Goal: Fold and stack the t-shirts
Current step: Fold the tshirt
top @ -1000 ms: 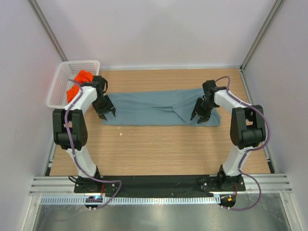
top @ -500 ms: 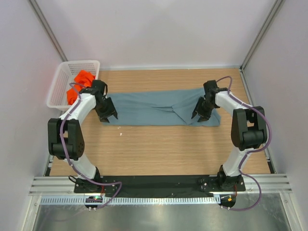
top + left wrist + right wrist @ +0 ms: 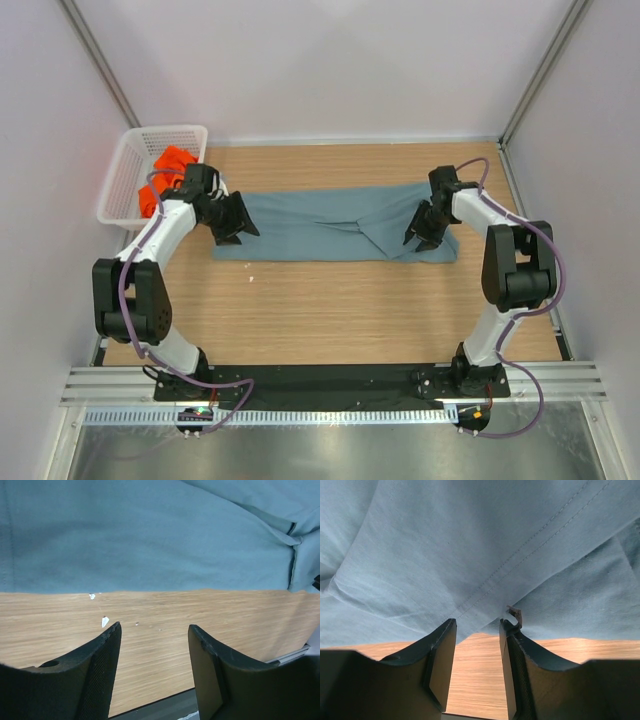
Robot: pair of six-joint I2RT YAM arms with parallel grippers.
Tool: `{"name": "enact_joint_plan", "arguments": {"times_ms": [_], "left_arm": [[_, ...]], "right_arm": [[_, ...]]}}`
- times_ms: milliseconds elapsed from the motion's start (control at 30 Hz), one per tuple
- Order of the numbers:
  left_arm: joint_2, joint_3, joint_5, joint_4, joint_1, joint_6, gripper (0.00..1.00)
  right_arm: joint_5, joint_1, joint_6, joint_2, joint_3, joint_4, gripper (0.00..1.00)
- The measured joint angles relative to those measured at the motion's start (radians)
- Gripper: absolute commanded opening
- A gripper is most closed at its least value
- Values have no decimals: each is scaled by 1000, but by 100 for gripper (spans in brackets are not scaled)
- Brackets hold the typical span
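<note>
The grey-blue t-shirt (image 3: 320, 225) lies on the table folded into a long flat strip running left to right. My left gripper (image 3: 240, 226) stands open over the strip's left end; in the left wrist view its jaws (image 3: 155, 626) frame bare wood just short of the shirt's (image 3: 150, 535) near edge. My right gripper (image 3: 420, 236) is open at the right end, its tips (image 3: 477, 622) at the hem of the shirt (image 3: 470, 540), with wood showing between them. The orange t-shirt (image 3: 170, 165) sits bunched in the basket.
The white lattice basket (image 3: 165, 130) stands at the table's back left corner, close behind my left arm. Tiny white scraps (image 3: 250, 279) lie on the wooden table (image 3: 330, 320) in front of the shirt. White walls close in the sides and back.
My left gripper has swung from the shirt's left edge to point right over its end, and its jaws have widened. My right gripper has shifted slightly right.
</note>
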Motion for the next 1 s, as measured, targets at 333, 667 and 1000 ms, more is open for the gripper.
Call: {"name": "enact_joint_plan", "arguments": {"times_ms": [333,667,1000], "left_arm": [[-4,-6,40,13,0,-2,56],[-4,-6,44,13,0,-2,55],[-4,-6,47,13,0,-2,54]], "right_arm": [[-8,-1,4,39,2,28,41],[-10,-3,10,64,42,32,2],[-69,-3,96,135,188,79,1]]}}
